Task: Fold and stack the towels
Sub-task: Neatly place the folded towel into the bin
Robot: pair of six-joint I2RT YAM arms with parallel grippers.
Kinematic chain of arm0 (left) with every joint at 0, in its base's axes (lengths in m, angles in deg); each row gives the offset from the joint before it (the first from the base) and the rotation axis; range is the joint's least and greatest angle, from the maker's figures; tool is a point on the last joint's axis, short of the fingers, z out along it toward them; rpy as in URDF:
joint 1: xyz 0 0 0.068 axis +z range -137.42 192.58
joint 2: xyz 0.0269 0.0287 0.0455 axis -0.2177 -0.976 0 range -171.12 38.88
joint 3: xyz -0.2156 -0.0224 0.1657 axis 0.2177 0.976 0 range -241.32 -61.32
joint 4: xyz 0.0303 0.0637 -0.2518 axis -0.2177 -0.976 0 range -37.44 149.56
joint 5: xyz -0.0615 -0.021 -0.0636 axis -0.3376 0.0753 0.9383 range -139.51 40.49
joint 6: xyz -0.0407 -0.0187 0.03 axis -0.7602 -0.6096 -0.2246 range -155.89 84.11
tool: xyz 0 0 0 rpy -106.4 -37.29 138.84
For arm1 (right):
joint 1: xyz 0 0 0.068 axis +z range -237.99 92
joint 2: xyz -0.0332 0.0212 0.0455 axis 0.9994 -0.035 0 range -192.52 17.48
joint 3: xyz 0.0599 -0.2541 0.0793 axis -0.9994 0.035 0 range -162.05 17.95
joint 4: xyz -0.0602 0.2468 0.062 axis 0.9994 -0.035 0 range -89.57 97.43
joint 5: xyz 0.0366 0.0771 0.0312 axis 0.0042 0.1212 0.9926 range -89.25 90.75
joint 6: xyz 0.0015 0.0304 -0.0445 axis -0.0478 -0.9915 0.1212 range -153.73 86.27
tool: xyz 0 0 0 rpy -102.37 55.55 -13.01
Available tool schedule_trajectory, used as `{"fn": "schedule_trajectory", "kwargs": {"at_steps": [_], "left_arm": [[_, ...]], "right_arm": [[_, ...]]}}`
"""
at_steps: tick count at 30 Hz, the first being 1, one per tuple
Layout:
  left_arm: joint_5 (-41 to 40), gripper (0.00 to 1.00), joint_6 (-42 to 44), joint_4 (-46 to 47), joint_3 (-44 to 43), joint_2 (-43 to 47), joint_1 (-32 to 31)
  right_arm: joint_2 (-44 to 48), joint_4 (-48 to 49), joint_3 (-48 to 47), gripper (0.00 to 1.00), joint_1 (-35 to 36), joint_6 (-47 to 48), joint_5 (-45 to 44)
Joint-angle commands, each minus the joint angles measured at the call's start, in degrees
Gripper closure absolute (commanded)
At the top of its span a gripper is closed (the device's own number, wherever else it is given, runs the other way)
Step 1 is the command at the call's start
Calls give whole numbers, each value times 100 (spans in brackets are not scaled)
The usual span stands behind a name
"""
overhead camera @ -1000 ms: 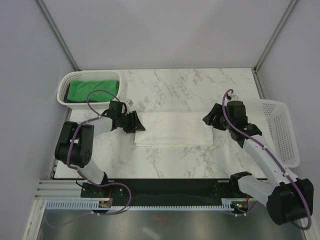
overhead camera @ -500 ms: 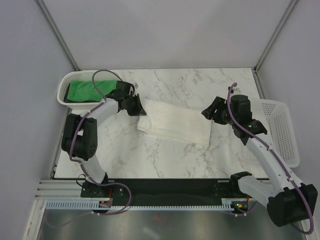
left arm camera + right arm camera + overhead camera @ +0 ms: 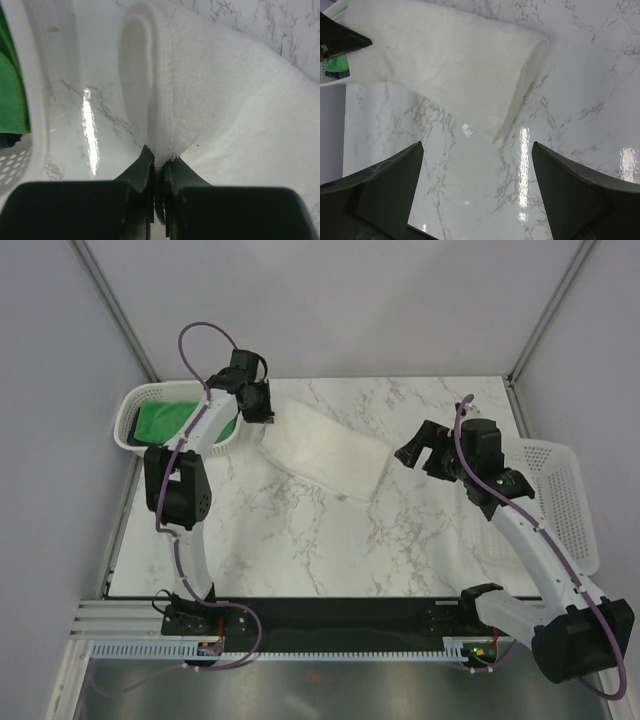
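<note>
Left hand (image 3: 157, 162), pinching the white towel (image 3: 325, 452), now drags it toward the green towel (image 3: 158, 422). Right hand (image 3: 418, 452) has opened; stacking likely begins

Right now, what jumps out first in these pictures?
A fluffy white towel stretches slanted across the table, its left end pinched by the left end effector. A bright green towel sits in the basket at far left. The right end effector is open nearby.

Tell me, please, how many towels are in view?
2. The white towel lies on the table, one end pinched by the left gripper; the green towel sits in the left basket. Another may be hidden beneath it.
</note>
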Motion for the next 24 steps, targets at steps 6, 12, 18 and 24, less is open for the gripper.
{"fn": "schedule_trajectory", "kwargs": {"at_steps": [6,12,18,24], "left_arm": [[-808,98,748,-888,-1464,-337,802],[-1062,98,1037,-967,-1990,-521,1295],[-1201,98,1283,-688,-2396,-908,1989],[-1931,98,1871,-502,-2563,-1189,2305]], "right_arm": [[-306,112,-311,2,-7,280,-121],[-534,191,-258,2,-7,456,-112],[-719,279,-205,2,-16,587,-165],[-824,358,-91,2,-16,640,-165]]}}
